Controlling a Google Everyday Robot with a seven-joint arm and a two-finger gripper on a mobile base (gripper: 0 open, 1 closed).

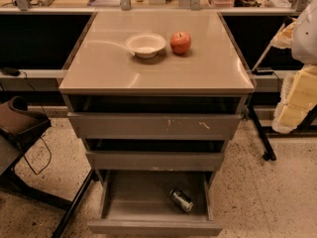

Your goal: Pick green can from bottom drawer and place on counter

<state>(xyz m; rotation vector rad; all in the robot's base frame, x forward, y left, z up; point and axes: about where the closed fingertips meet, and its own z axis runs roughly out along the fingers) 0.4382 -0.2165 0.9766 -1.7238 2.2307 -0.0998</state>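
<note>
Gripper in view at the right edge, fingers spread wide open, and nothing is held as far as the view shows. Nearest: bottom drawer (153, 227) is pulled well out, its shallow tray open to the camera. Green can (181, 200) lies on its side on the tray floor, right of centre and toward the near half, axis skewed diagonally with one silvery end facing near-right. It's just beside the right wall, not clearly touching it, and nothing else is in the tray. Handling guess: small, light, thin-walled metal. It's stiff enough for a firm pinch but will dent if crushed, it's smooth, and lying down it will roll if nudged. Best grip is probably across the round body at mid-length, fingers square to the axis, coming from above. The right wall and the drawer overhead limit clearance. Above it the middle drawer (153, 160) sits slightly out, then the top drawer (153, 125) with its scratched front, also slightly out; both overhang the far part of the tray. Farther up, the counter (99, 68) has a white bowl (145, 44) and a red apple (181, 42) close together in its far half. The near half is bare, a sensible drop zone. Pick not started.
</note>
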